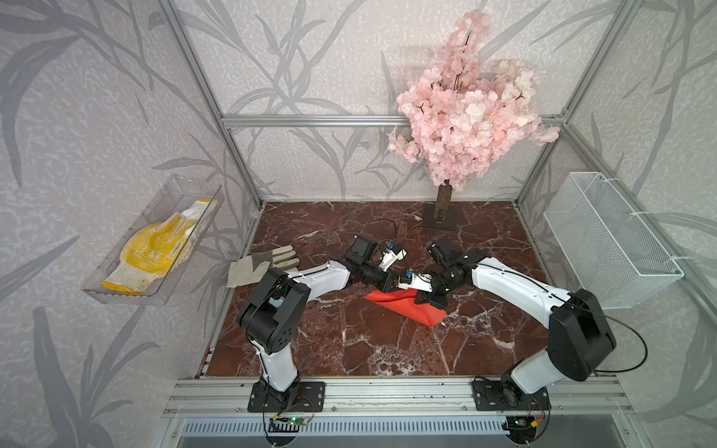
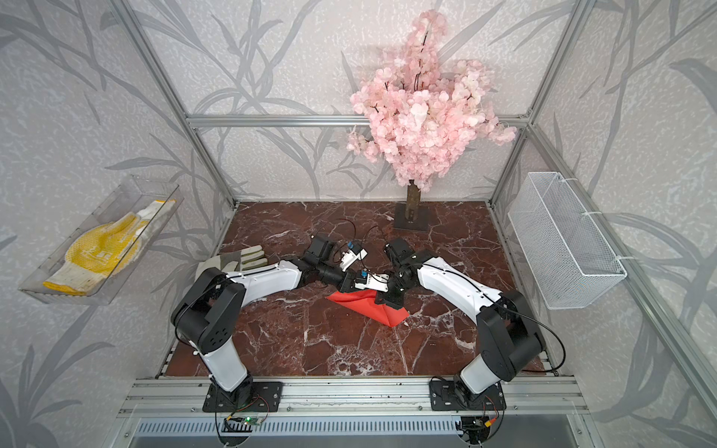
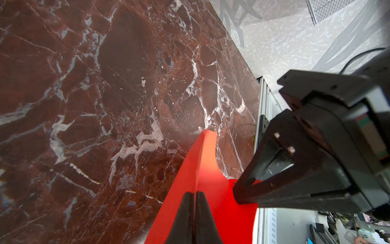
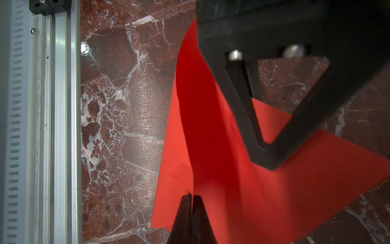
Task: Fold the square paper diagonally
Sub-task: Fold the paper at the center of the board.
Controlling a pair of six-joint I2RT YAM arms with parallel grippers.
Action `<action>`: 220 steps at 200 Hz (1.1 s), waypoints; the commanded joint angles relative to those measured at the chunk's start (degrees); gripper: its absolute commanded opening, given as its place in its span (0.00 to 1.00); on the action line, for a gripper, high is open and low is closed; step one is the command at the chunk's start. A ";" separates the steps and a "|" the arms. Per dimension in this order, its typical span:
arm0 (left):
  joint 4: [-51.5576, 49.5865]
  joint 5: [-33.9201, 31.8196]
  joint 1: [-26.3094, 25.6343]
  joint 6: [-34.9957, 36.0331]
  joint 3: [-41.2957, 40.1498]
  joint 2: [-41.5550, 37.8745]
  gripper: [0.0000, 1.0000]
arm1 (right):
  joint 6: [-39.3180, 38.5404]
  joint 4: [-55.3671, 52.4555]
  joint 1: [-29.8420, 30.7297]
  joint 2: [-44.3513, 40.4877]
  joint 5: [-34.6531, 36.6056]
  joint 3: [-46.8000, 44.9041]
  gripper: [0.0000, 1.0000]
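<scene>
At far left you have a clear plastic wall tray (image 1: pixel 170 201) holding a yellow-dotted knit glove (image 1: pixel 155 252). On the dark red marble tabletop (image 1: pixel 349 341), near its left edge, a pale grey-white work glove (image 1: pixel 248 269) lies flat, partly behind the left arm.

Next comes your left claw (image 3: pixel 194 195). Its wrist view shows the 2 fingers pressed together with a raised ridge of the bright red-orange square paper (image 1: pixel 403 306) pinched between them. The paper sits right of the tabletop's middle, between both claws, and it is buckled rather than flat. In both top views its near edge and right-hand corner rest on the marble, while the far part is lifted.

Just to the right, your right claw (image 4: pixel 191 197) is closed too, nipping the paper's edge close beside the left claw. Behind them stands a pink artificial blossom tree (image 1: pixel 465 108), and a white wire-mesh basket (image 1: pixel 605 240) hangs on the right wall.
</scene>
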 commanded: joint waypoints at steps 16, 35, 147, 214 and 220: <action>3.60 2.49 0.29 -1.74 -1.75 0.53 0.09 | 0.19 -2.29 -0.84 2.01 0.25 2.07 0.00; 4.24 2.50 0.29 -2.20 -2.29 0.73 0.10 | 0.02 -3.22 -1.00 3.09 0.09 2.63 0.00; 6.04 3.32 0.21 -3.92 -2.81 2.01 0.15 | 1.97 -0.20 -1.73 6.12 3.22 2.93 0.00; 6.62 3.48 0.14 -4.65 -3.12 2.07 0.17 | 2.46 1.83 -1.82 6.73 4.74 2.37 0.00; 6.51 3.48 0.11 -4.60 -3.19 2.06 0.17 | 2.64 2.14 -1.82 6.68 4.74 2.31 0.00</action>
